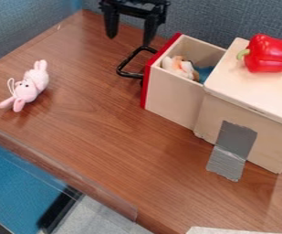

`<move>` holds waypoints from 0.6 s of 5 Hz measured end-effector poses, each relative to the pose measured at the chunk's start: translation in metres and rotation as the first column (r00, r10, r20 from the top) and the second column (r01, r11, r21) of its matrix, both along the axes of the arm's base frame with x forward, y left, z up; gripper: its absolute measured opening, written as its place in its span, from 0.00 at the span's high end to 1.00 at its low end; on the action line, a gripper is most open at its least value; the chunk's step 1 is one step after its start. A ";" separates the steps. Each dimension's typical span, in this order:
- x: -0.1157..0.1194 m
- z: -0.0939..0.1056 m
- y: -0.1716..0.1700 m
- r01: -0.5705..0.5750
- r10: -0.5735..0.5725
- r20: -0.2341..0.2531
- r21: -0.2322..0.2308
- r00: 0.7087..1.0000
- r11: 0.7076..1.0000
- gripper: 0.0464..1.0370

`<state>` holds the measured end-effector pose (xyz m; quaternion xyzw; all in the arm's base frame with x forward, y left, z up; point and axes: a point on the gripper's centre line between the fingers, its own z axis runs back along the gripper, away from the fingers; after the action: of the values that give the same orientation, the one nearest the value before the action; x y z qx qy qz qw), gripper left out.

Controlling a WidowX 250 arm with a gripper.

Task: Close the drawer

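At the top of the camera view the black gripper [131,28] hangs with its two fingers spread apart and nothing between them. It is above and slightly left of the drawer's black handle [127,65]. The wooden drawer [173,98], with a red front panel, stands pulled out from the left side of the wooden cabinet [249,103]. Inside the drawer lie a white and orange plush toy [178,67] and something blue [202,73], partly hidden by the drawer wall.
A red bell pepper [269,54] rests on the cabinet top. A pink plush rabbit [31,86] lies at the left of the brown table [106,132]. Grey tape [231,151] joins the cabinet to the table. Grey partition walls rise behind.
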<state>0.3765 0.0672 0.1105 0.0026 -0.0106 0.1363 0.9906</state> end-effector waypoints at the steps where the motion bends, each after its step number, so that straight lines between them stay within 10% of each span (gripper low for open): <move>1: 0.000 -0.019 0.019 0.017 -0.014 0.070 -0.041 0.997 0.999 0.04; 3: 0.022 -0.049 0.022 0.120 -0.101 0.186 -0.094 0.977 0.988 0.04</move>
<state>0.3985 0.0888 0.0616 -0.0623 -0.0932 0.0813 0.9904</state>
